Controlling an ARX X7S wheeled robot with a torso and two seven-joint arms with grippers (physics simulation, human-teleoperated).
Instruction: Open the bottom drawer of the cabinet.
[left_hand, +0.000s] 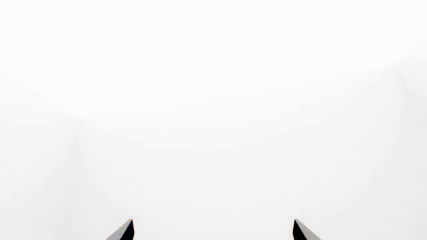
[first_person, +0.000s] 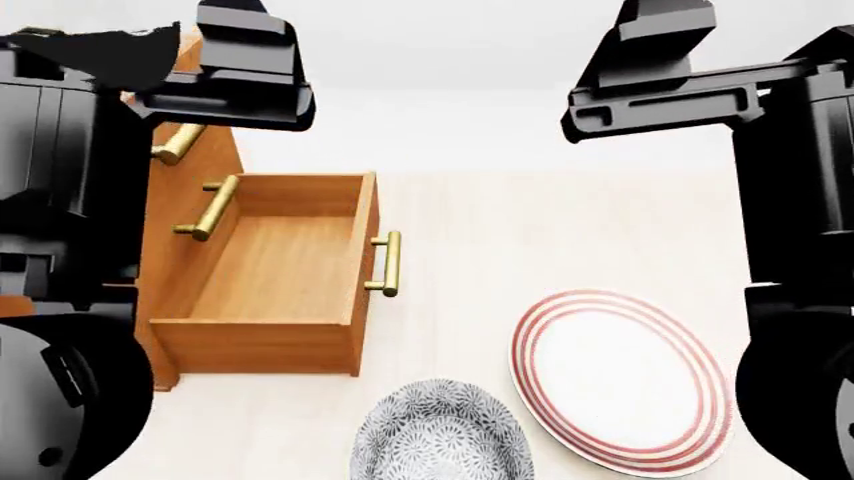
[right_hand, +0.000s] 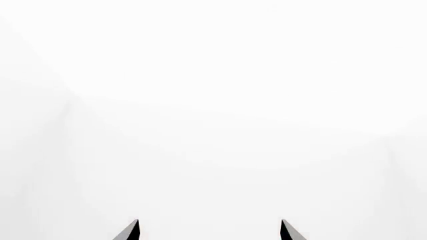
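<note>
In the head view the orange-brown cabinet stands at the left, partly hidden by my left arm. Its bottom drawer is pulled far out, its bare wooden inside showing, with the brass bar handle on its front. The two higher drawers' handles sit further back against the cabinet. My left gripper and right gripper are both open, fingertips wide apart, facing blank white with nothing between them. Both arms are held high, left and right, apart from the drawer.
A white plate with red rings lies on the pale floor at the right front. A grey patterned bowl sits in front of the drawer's corner. My black arm links fill both side edges of the head view.
</note>
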